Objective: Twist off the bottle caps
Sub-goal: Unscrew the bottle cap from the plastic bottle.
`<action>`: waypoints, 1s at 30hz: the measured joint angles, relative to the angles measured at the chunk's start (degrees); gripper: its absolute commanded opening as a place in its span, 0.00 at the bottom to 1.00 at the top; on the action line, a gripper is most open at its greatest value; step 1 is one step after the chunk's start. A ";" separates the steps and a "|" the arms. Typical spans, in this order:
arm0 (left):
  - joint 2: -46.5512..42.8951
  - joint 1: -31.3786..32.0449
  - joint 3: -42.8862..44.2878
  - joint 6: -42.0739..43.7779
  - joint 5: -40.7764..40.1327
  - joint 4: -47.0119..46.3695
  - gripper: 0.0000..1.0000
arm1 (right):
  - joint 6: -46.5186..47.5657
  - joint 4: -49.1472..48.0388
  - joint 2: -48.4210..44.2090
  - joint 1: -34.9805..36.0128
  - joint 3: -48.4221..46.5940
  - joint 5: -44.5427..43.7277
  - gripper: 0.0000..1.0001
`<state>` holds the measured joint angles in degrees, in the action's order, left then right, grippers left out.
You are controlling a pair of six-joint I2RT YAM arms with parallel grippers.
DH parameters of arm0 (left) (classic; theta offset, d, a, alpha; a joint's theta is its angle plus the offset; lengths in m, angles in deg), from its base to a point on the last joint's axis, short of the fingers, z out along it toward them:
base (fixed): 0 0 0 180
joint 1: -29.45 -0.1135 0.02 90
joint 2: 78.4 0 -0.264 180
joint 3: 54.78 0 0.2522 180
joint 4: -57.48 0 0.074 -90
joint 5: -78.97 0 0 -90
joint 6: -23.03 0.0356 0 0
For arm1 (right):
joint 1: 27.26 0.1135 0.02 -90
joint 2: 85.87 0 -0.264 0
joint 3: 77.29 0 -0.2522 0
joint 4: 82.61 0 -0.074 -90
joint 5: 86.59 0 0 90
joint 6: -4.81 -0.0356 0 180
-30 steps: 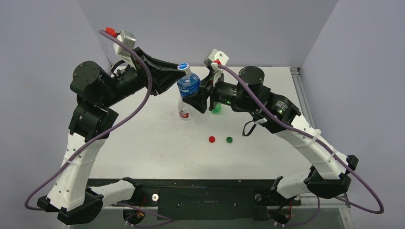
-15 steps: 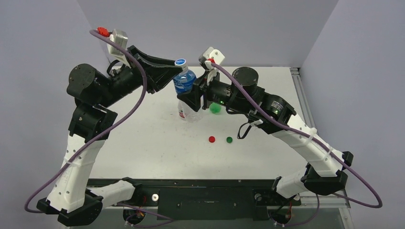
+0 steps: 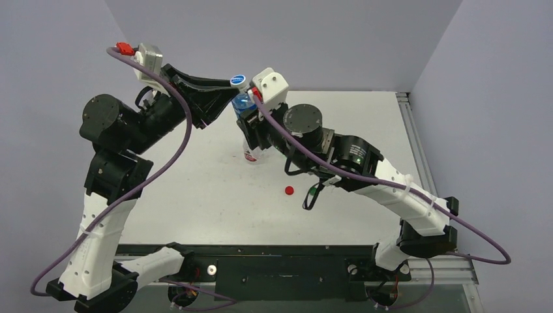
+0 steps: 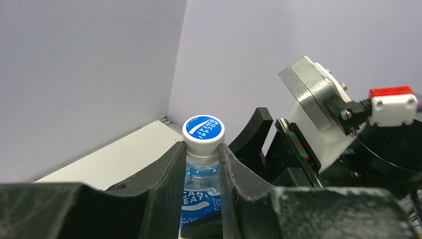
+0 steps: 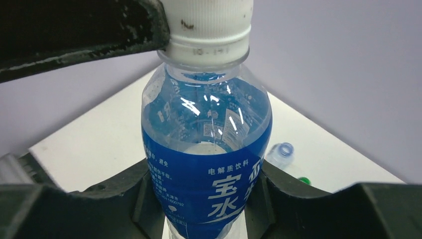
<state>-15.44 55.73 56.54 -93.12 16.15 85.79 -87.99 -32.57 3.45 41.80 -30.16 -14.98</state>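
one bottle [image 5: 208, 144] in left gripper [image 4: 203, 152], right gripper [image 5: 206, 181]

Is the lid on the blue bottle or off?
On. The white, blue-topped cap sits on the neck of the blue bottle, gripped by the left tool.

White-and-black arms [image 3: 98, 241], purple cables [image 3: 188, 124], red plugs [image 3: 124, 48], black fingers [image 4: 159, 189]

- Your left claw [image 4: 201, 149] grips the cap [image 4: 203, 132], which sits on top of the bottle [image 5: 209, 149] held above the tabletop [image 3: 195, 189].
- Your right claw [image 5: 206, 179] clasps that bottle's body from the right, lower than the left claw.
- A second bottle [image 3: 250, 154] stands on the tabletop, below the held one.
- A loose cap [image 3: 289, 190] lies nearer the arm bases, right of the second bottle.
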 measured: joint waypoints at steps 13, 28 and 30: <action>0.11 0.50 -0.90 -3.08 -0.66 2.47 0.94 | 7.67 0.79 4.13 5.81 -1.09 -24.15 0.00; 1.25 -0.61 -1.92 -19.63 15.50 -8.61 0.99 | -5.60 -9.77 -14.51 -13.38 18.38 38.93 0.00; 1.68 -0.61 -1.92 -21.20 16.85 -9.57 0.93 | -8.85 -13.62 -14.60 -14.19 20.15 46.16 0.00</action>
<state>-13.76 55.12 54.62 -114.32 33.01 76.21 -96.85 -46.19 -11.15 27.61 -10.01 31.18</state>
